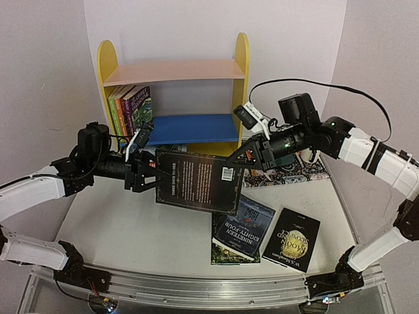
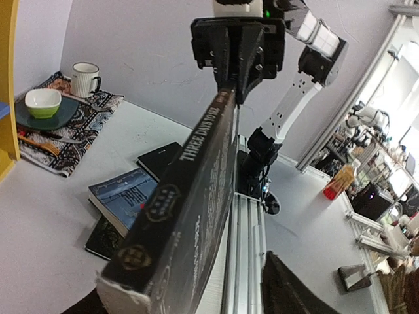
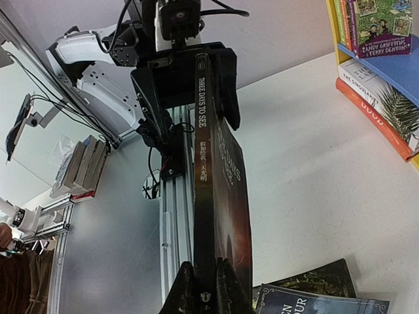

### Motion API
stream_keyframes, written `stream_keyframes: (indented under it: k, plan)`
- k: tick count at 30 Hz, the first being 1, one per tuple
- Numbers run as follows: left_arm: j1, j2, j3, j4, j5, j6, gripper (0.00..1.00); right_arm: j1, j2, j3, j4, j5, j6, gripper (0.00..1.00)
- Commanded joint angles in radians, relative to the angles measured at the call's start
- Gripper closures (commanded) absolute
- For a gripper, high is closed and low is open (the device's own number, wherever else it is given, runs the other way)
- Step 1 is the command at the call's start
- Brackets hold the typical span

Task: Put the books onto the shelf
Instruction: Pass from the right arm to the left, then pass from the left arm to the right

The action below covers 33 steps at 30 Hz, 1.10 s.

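A large black book (image 1: pixel 196 180) hangs in the air in front of the shelf (image 1: pixel 173 70), held upright between both arms. My right gripper (image 1: pixel 243 159) is shut on its right end; in the right wrist view the fingers (image 3: pixel 190 288) pinch its spine (image 3: pixel 203 163). My left gripper (image 1: pixel 149 175) stands open around the book's left end (image 2: pixel 190 196), with one finger (image 2: pixel 285 288) clear of the cover. Several books (image 1: pixel 131 108) stand on the blue board, and an orange one (image 3: pixel 373 111) lies below them. Three books (image 1: pixel 245 230) lie on the table.
A patterned mat (image 2: pixel 65 131) at the right of the shelf carries a striped cup (image 2: pixel 84 78) and a green bowl (image 2: pixel 42 101). A dark book (image 1: pixel 291 239) lies near the right arm's base. The metal rail (image 1: pixel 196 288) runs along the near edge.
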<state>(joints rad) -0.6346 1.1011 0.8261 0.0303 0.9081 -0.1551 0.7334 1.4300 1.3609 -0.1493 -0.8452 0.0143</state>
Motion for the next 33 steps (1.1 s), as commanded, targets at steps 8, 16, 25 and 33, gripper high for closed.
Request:
stream_keyframes:
  k: [8, 16, 25, 33]
  plan:
    - [0.004, -0.012, 0.004, 0.079, 0.011, 0.009, 1.0, -0.008, -0.032, -0.019, 0.12, -0.039, 0.002, 0.53]
    - [0.004, 0.068, 0.018, 0.075, 0.104, -0.008, 1.0, -0.009, 0.029, 0.09, -0.183, -0.03, -0.195, 0.25]
    - [-0.001, 0.161, 0.065, 0.057, 0.211, -0.046, 1.0, -0.008, 0.107, 0.179, -0.368, -0.051, -0.284, 0.37]
    - [-0.021, 0.194, 0.083, 0.045, 0.214, -0.028, 1.0, 0.026, 0.188, 0.214, -0.41, -0.047, -0.286, 0.41]
